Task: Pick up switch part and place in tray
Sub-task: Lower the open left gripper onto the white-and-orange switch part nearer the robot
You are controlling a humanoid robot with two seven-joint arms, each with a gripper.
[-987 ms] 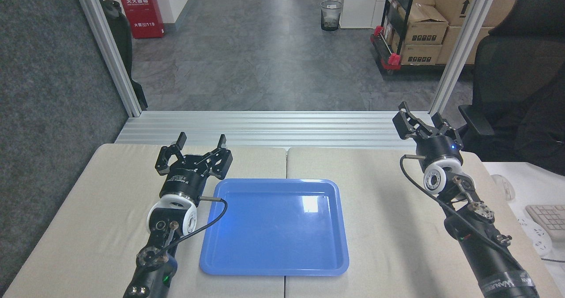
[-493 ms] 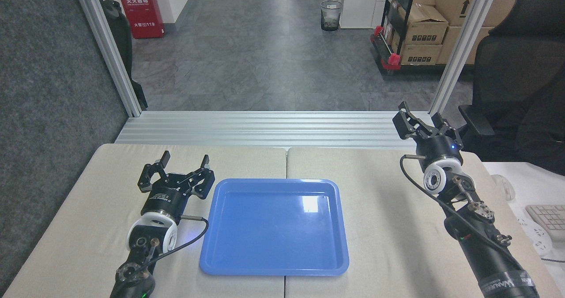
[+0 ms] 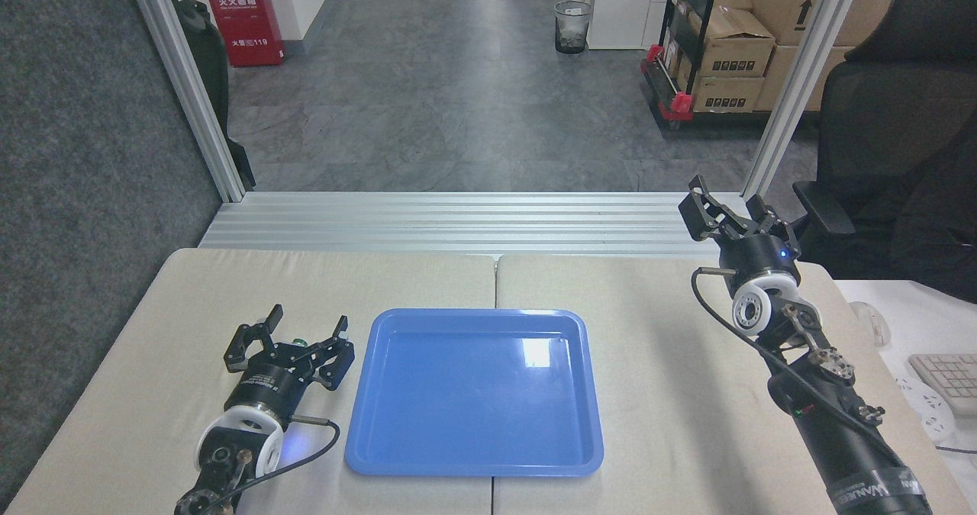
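My left gripper (image 3: 304,330) has drawn back toward me and to the left since the earlier frames, from the tray's far-left corner to a spot beside its left edge, while my right gripper (image 3: 730,209) has held its place. One switch part (image 3: 300,341) shows, only as a small green tip with a touch of white, low between my left fingers, which stand spread apart and are not closed on it; whether they touch it I cannot tell, and the rest of its body is hidden by the gripper. It sits on the beige table (image 3: 137,362), just left of the tray and outside it. There is one tray (image 3: 473,465), glossy blue with rounded corners and a raised rim, and nothing lies in it. My right gripper is raised over the table's far-right edge, well apart from the tray, its fingers open and holding nothing.
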